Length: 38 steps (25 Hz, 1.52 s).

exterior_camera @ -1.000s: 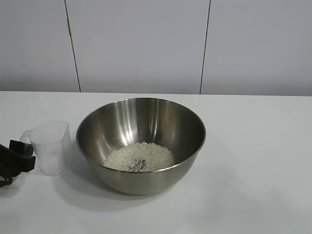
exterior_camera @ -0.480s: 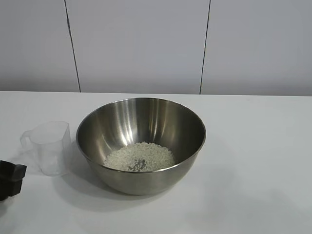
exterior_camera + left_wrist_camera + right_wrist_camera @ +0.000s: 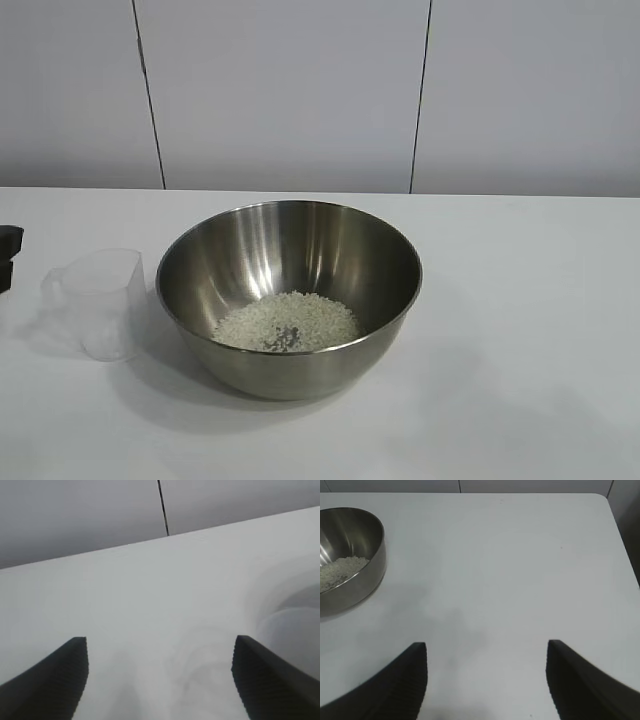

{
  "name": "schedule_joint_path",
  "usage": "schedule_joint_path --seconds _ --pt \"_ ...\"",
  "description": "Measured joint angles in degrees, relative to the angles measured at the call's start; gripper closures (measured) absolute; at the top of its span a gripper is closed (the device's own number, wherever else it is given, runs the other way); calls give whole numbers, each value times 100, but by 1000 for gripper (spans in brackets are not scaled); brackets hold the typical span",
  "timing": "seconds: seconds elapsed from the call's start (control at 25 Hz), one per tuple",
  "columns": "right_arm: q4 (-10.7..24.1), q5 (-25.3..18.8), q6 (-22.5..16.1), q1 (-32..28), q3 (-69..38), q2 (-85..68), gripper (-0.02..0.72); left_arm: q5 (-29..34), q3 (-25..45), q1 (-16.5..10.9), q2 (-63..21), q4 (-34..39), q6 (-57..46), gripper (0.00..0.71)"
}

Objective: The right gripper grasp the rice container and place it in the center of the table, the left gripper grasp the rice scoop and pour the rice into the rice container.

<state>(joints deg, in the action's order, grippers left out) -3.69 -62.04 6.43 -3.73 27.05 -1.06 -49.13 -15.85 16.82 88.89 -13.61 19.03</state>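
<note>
I see both my left gripper (image 3: 159,677) and right gripper (image 3: 486,680) with fingers apart, holding nothing, rice (image 3: 287,321) inside the rice container (image 3: 289,297).

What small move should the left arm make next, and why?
Probably only withdraw to rest. The rice lies in the rice container at the middle of the table, and the rice scoop stands upright and empty beside it. The left gripper has open fingers with nothing between them; the right gripper is also open, off to the side.
</note>
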Motion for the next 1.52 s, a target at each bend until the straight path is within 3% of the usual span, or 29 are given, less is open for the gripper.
schedule_joint_path --seconds 0.24,0.36,0.48,0.64,0.88,1.0,1.08,1.28,1.36,1.52 --pt "0 0 0 0 0 0 240 3763 -1894 -132 -1031 167 264 137" --pt "0 -7 0 0 0 0 240 5557 -2983 -569 -1033 167 -49 138" --pt "0 -7 0 0 0 0 240 6826 -3825 -1181 -1033 142 -183 140" --pt "0 -7 0 0 0 0 240 7727 -4579 -2330 -1033 -12 -200 140" --pt "0 -7 0 0 0 0 240 8118 -4934 -4298 -1033 -313 -182 140" --pt "0 -7 0 0 0 0 240 8342 -4934 -4953 -1105 -808 196 140" --pt "0 -7 0 0 0 0 240 8447 -4934 -5085 -1333 -1248 688 140" --pt "0 -7 0 0 0 0 240 8810 -4944 -5032 -2495 -2645 1841 140" --pt "0 -7 0 0 0 0 240 9081 -4962 -4788 -2993 -2940 2081 140" --pt "0 0 0 0 0 0 240 9599 -4974 -3895 -3640 -2916 2207 140"
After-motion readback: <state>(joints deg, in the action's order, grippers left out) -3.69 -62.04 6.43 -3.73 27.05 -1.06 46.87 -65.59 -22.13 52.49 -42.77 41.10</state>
